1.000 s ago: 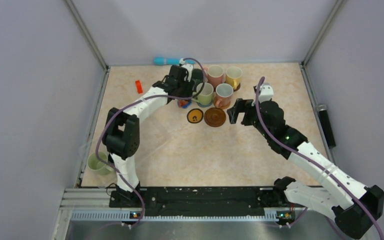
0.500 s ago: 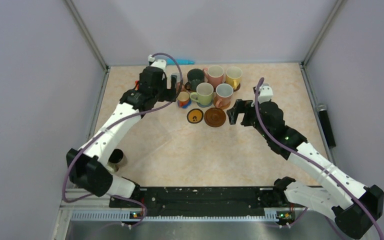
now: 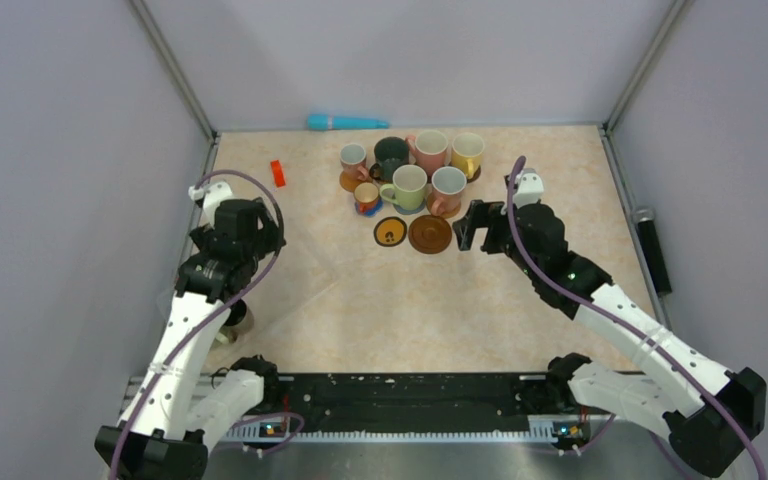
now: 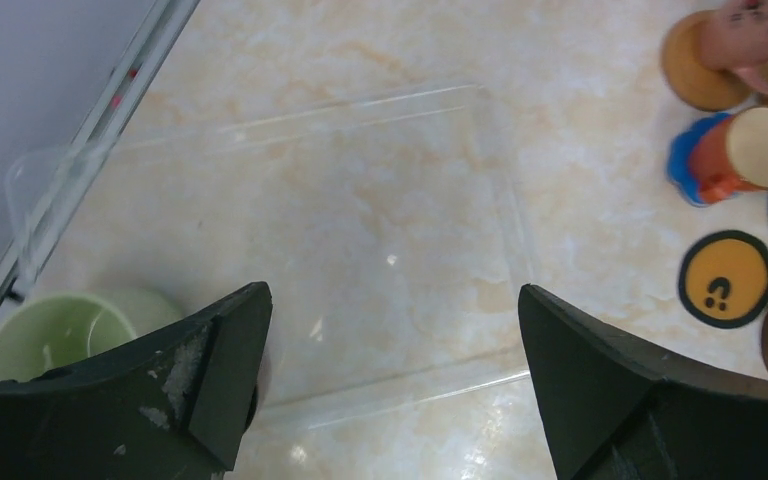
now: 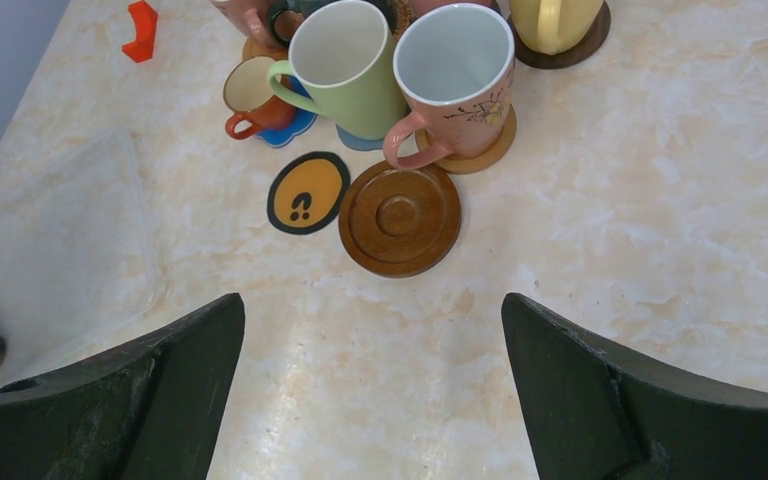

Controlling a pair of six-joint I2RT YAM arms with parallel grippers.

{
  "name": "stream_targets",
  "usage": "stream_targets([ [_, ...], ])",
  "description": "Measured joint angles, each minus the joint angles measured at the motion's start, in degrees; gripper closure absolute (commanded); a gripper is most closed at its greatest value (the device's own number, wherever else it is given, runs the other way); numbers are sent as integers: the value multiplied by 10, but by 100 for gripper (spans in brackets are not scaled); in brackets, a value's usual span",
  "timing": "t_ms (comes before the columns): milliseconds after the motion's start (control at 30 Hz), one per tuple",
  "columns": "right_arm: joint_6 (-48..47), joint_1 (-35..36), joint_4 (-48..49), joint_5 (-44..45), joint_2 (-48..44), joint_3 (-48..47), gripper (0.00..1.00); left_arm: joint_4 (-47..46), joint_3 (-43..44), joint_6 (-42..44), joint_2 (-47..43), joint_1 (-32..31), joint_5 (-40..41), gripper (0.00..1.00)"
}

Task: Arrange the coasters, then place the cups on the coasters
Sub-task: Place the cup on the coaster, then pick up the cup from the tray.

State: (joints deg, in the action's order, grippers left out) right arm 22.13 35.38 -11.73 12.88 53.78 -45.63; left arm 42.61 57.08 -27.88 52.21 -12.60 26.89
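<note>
Left arm has swung back from the cup cluster to the left side of the tabletop (image 3: 380, 310); right arm sits where it was.

Left fingers (image 4: 210, 380): released, spread wide, nothing between them, above a clear plastic tray with raised sides on the tabletop. Stray green cup (image 4: 45, 335) stands at the near-left edge, partly hidden behind one left finger; contact cannot be told.

Right fingers (image 5: 160, 390): released, empty, held on the near-right side of the cluster and pointing toward it.

Cluster, far centre of tabletop:
- small pink cup (image 3: 353, 156) on tan coaster (image 3: 346, 182), far-left corner of the group, now uncovered by the arm
- small orange cup (image 5: 252, 100) on blue scalloped coaster (image 5: 295, 128)
- tall green cup (image 5: 345, 65) on grey-blue coaster (image 5: 358, 141)
- cream cup (image 5: 455, 70) with pink handle on light wooden coaster (image 5: 490, 150), touching the tall green cup
- yellow cup (image 5: 555, 20) on dark round coaster (image 5: 570, 55)
- black cup (image 3: 392, 150) and large pink cup (image 3: 430, 150) in the back row; what is under them is hidden

Black-rimmed orange coaster (image 5: 307, 192) and dark wooden coaster (image 5: 400, 218) lie side by side on the near edge of the group, both bare.

Red block (image 3: 277, 173) lies apart, left of the cluster.
</note>
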Motion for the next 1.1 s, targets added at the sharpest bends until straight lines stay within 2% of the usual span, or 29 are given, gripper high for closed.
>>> stream_targets([
  [100,0,0,0,-1,3,0,1,33,-25,-43,-16,25,21,2],
  [433,0,0,0,-5,8,0,1,117,-57,-178,-55,115,106,20],
  [633,0,0,1,-6,9,0,1,126,-97,-224,-48,153,82,29],
  [967,0,0,2,-7,15,0,1,114,-148,-246,-12,154,8,49],
  [1100,0,0,1,-8,21,0,1,114,-165,-260,-10,155,2,53],
])
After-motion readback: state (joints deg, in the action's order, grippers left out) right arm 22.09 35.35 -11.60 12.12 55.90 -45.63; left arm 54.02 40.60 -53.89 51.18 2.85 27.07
